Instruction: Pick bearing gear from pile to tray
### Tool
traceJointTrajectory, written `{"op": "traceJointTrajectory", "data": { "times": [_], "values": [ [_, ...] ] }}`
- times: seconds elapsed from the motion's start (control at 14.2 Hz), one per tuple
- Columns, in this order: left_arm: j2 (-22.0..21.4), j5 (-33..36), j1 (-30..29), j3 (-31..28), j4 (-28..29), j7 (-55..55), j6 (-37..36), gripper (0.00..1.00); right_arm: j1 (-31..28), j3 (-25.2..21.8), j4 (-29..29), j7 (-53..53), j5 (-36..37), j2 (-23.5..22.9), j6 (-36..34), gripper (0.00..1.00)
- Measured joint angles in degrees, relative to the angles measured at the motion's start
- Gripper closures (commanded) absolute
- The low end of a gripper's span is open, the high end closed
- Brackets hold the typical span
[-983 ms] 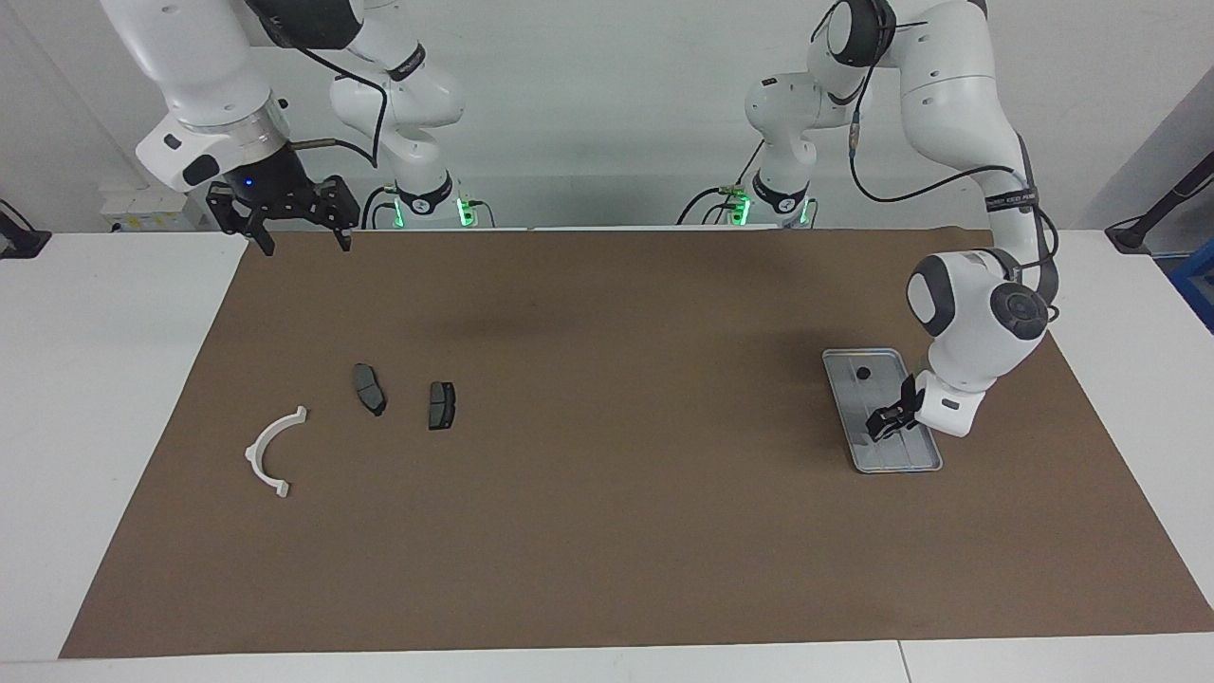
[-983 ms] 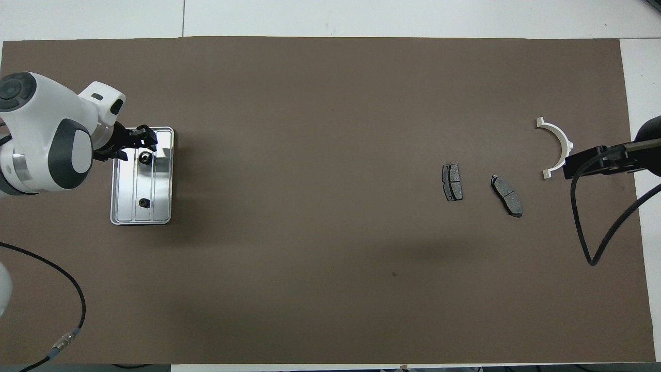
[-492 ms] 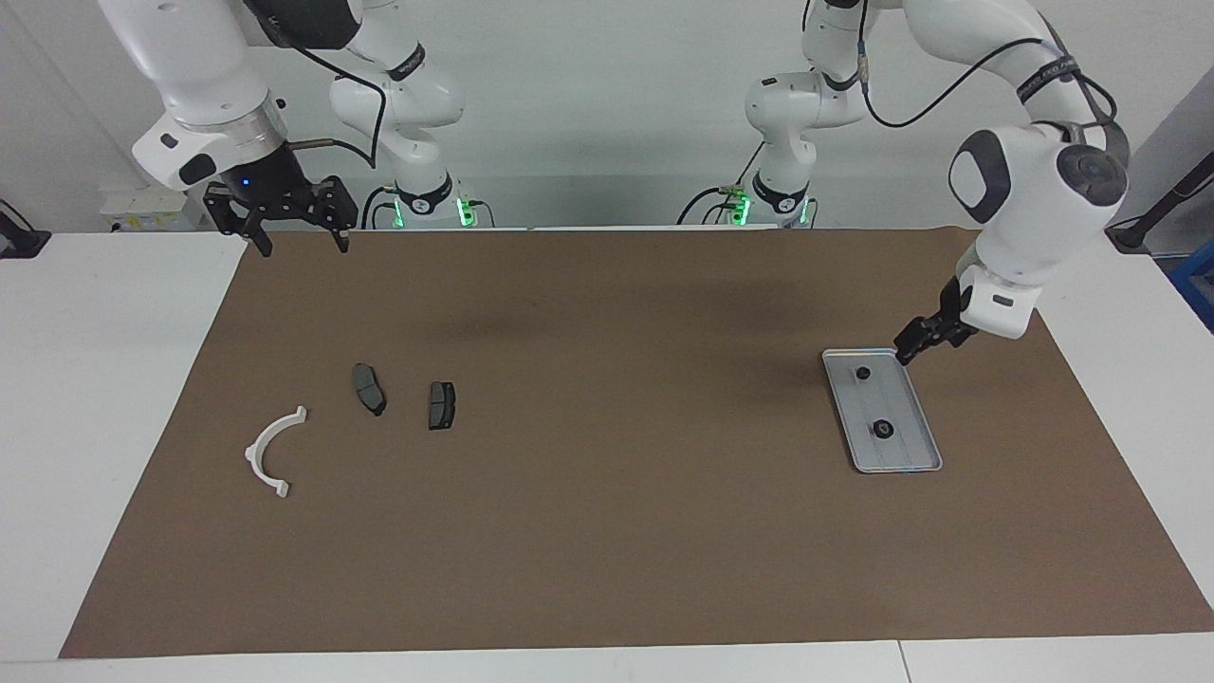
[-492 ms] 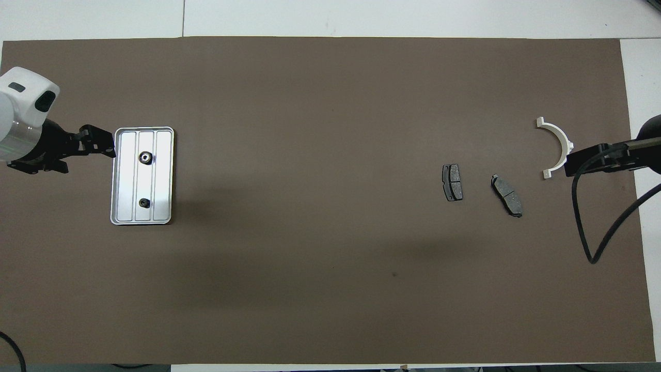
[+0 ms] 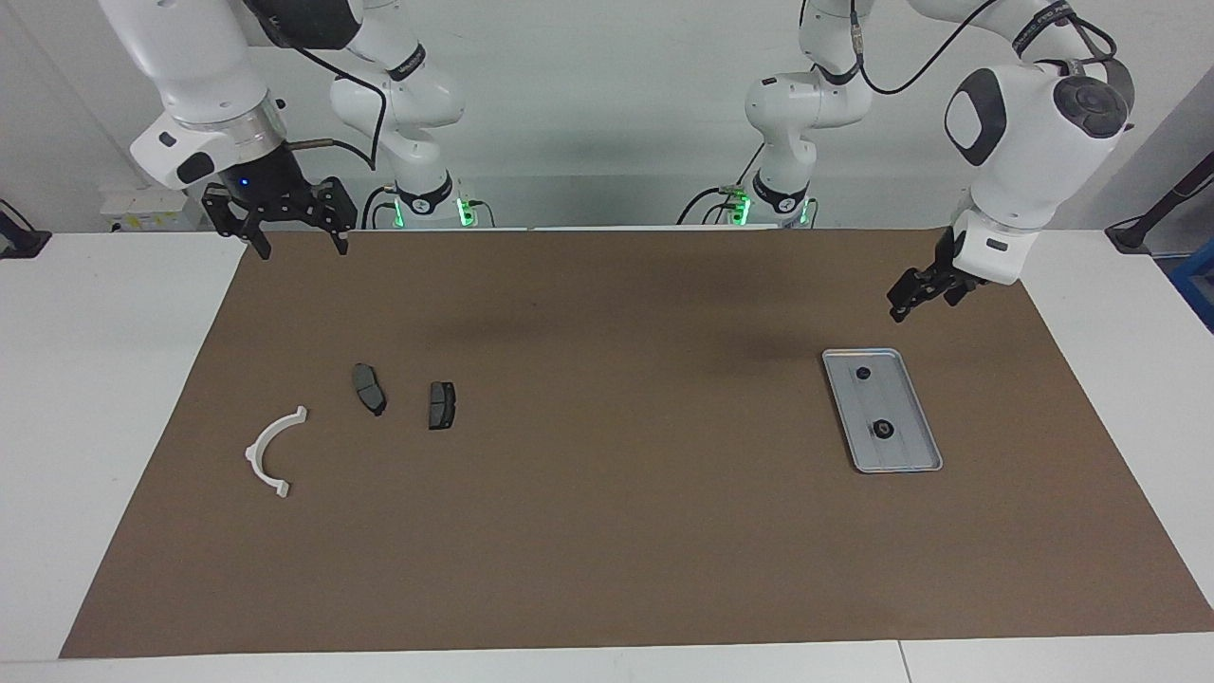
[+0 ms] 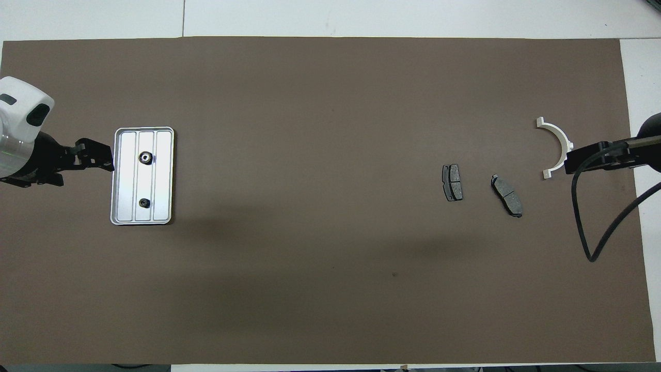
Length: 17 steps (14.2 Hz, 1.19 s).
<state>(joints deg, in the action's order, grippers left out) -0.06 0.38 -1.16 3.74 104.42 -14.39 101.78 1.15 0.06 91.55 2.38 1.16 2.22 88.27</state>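
Observation:
The silver tray (image 5: 908, 452) lies on the brown mat toward the left arm's end; it also shows in the overhead view (image 6: 162, 175). Two small black round pieces (image 5: 862, 373) (image 5: 882, 429) lie in it. The pile lies toward the right arm's end: a white bracket (image 5: 273, 451) and two dark brake pads (image 5: 369, 388) (image 5: 441, 405). My left gripper (image 5: 899, 308) is raised over the mat just off the tray's rim and holds nothing that I can see. My right gripper (image 5: 302, 249) is open and empty, raised over the mat's edge by the pile, and it waits.
The brown mat (image 5: 607, 531) covers most of the white table. In the overhead view the bracket (image 6: 557, 146) is partly covered by the right gripper (image 6: 570, 163), whose black cable (image 6: 583, 227) hangs over the mat's end.
The left gripper left a black round piece in the tray, then rose and drew back off the tray toward the robots. The right arm has hardly moved.

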Motion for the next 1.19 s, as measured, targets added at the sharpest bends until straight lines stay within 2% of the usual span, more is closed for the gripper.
{"op": "traceJointTrajectory", "data": {
  "times": [0.28,0.49,1.19],
  "values": [
    [-1.18,0.0,2.12,-0.12,0.13,0.13,-2.7,0.0,0.0,0.01,0.0,0.0,0.0,0.0,0.0,0.0],
    [-2.76,0.0,2.41,-0.89,0.11,4.19,-4.98,0.0,0.0,0.01,0.0,0.0,0.0,0.0,0.0,0.0],
    [-2.77,-0.01,2.45,-0.96,-3.58,6.58,-6.73,0.0,0.0,0.04,0.0,0.0,0.0,0.0,0.0,0.0]
  ]
}}
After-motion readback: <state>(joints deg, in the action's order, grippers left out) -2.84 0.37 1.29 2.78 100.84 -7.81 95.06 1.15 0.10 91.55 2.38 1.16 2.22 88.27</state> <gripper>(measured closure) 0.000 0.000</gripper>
